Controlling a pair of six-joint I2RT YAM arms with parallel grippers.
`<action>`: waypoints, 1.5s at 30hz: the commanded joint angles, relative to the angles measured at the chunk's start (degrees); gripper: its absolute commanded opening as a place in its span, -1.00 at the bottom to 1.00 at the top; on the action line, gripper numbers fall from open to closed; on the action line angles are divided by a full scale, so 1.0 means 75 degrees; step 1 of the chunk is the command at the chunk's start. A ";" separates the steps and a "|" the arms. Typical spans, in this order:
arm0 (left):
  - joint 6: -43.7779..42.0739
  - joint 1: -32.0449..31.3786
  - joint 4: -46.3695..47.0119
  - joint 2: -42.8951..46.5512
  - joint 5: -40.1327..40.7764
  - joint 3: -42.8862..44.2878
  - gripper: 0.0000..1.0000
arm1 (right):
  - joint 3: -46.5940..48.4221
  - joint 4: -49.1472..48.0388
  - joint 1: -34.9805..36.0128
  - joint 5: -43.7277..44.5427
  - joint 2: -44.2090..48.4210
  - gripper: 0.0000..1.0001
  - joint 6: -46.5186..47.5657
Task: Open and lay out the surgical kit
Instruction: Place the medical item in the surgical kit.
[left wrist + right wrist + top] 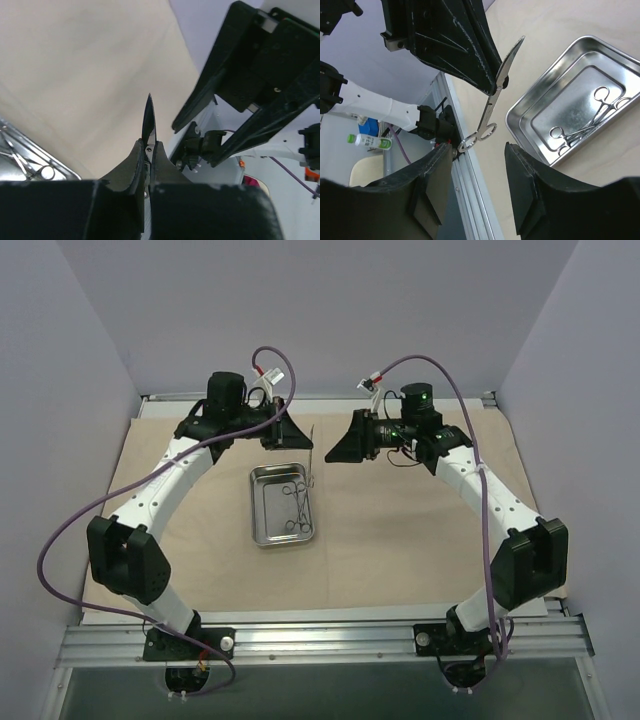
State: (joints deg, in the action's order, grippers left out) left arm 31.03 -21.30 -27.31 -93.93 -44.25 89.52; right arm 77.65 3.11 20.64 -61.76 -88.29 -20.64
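Note:
The beige cloth wrap (400,530) lies spread flat over the table. On it stands the shiny steel tray (256,510) with ring-handled instruments (296,505) inside. My left gripper (292,443) is shut on a pair of scissors (312,455) and holds them in the air above the tray's far right corner. In the left wrist view the blade (149,122) sticks out past the fingertips. In the right wrist view the scissors (492,107) hang with their ring handles (477,135) just ahead of my right gripper (480,152), which is open and touches nothing.
A metal rail (470,190) runs along the table's near edge. The two grippers face each other closely at the back centre. Grey walls close in the table on three sides. A green-capped bottle (367,141) shows beyond the table.

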 commanded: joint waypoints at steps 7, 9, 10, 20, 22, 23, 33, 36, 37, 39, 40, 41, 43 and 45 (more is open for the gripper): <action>0.1873 0.0004 0.2996 0.0641 -0.1623 -0.0720 -0.95 | -0.0275 -0.1200 0.0107 -0.0730 0.0440 0.05 -0.0798; 0.2108 0.0004 0.3452 0.0676 -0.1740 -0.0837 -0.95 | -0.0298 -0.1235 0.0153 -0.0742 0.0440 0.06 -0.0787; 0.2272 -0.0008 0.3512 0.0688 -0.1764 -0.0872 -0.95 | -0.0298 -0.1282 0.0177 -0.0742 0.0440 0.07 -0.0798; 0.2859 -0.0171 0.4508 0.0653 -0.1834 -0.1037 -0.95 | -0.0123 -0.1646 0.0330 -0.0860 0.0265 0.05 -0.1126; 0.2918 -0.0195 0.4590 0.0606 -0.1846 -0.1060 -0.95 | -0.0111 -0.1692 0.0341 -0.0871 0.0253 0.04 -0.1173; 0.2929 -0.0207 0.4602 0.0594 -0.1846 -0.1060 -0.95 | -0.0122 -0.1727 0.0353 -0.0871 0.0264 0.04 -0.1208; 0.3129 -0.0219 0.4907 0.0477 -0.1963 -0.1177 -0.95 | -0.0158 -0.1950 0.0400 -0.0918 0.0206 -0.48 -0.1337; 0.3176 -0.0219 0.4977 0.0454 -0.1987 -0.1201 -0.95 | -0.0158 -0.1951 0.0447 -0.0895 0.0194 -0.75 -0.1326; 0.3187 -0.0219 0.4989 0.0419 -0.1987 -0.1213 -0.95 | -0.0158 -0.1950 0.0458 -0.0895 0.0182 -0.84 -0.1337; 0.3199 -0.0219 0.5001 0.0384 -0.2022 -0.1213 -0.95 | -0.0158 -0.1939 0.0470 -0.0871 0.0182 -1.00 -0.1337; 0.3199 -0.0207 0.5012 0.0360 -0.2022 -0.1224 -0.95 | -0.0146 -0.1904 0.0482 -0.0836 0.0194 -1.00 -0.1337; 0.3199 -0.0184 0.5001 0.0337 -0.2010 -0.1224 -0.95 | -0.0123 -0.1822 0.0493 -0.0790 0.0182 -1.00 -0.1303; 0.3188 -0.0125 0.4943 0.0325 -0.1952 -0.1236 -0.85 | -0.0076 -0.1553 0.0493 -0.0649 0.0206 -1.00 -0.1115; 0.3048 0.0015 0.4628 0.0325 -0.1754 -0.1248 -0.54 | -0.0029 -0.1319 0.0494 -0.0532 0.0288 -1.00 -0.0847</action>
State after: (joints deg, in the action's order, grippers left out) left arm 53.65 -22.39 6.61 -91.53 -57.71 80.07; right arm 75.37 -7.70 23.73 -66.65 -88.27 -30.70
